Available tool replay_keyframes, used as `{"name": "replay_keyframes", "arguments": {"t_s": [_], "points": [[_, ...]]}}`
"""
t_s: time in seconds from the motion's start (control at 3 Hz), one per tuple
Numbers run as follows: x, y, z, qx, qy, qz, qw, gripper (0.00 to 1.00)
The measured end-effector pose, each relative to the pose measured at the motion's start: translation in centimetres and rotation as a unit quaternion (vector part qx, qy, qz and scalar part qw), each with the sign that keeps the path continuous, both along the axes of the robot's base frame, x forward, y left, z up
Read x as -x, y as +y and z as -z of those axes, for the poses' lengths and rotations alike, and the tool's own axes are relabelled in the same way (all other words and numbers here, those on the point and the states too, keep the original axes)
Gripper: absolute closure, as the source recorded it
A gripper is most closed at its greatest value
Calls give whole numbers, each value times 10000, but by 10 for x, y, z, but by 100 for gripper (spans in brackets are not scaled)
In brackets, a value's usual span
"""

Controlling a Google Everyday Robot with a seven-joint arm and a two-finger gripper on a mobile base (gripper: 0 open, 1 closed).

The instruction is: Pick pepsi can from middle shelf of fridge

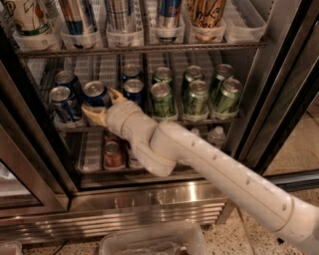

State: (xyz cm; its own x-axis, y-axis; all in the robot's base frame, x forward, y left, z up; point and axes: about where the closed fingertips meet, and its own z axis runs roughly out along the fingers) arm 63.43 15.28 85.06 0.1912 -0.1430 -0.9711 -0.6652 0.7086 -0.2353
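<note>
Several dark-blue pepsi cans stand on the left of the middle shelf [209, 121] of the fridge [149, 201]. My gripper [104, 103] reaches in from the lower right and sits right at the front pepsi can [96, 93] in the second lane, low against its body. The can is held in my gripper, just off the shelf. Other pepsi cans stand to its left [63, 102] and right [133, 89], with more behind. My white arm [209, 164] crosses the front of the lower shelf.
Green cans [162, 98] fill the right lanes of the middle shelf. Tall cans [168, 12] stand on the rack above. A small red can [113, 154] and a water bottle [217, 135] are on the rack below. The dark door frame [279, 99] stands at the right; a plastic bin [149, 241] sits on the floor.
</note>
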Motion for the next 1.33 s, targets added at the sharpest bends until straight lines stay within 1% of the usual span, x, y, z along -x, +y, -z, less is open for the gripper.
{"name": "replay_keyframes", "arguments": {"t_s": [0.33, 0.67, 1.0, 1.33], "points": [[1, -2, -33, 287, -292, -321, 9986, 100], [11, -1, -61, 423, -489, -600, 9961, 100], [22, -3, -66, 372, -474, -890, 9942, 100], [36, -3, -49, 216, -236, -1294, 9911, 100]]}}
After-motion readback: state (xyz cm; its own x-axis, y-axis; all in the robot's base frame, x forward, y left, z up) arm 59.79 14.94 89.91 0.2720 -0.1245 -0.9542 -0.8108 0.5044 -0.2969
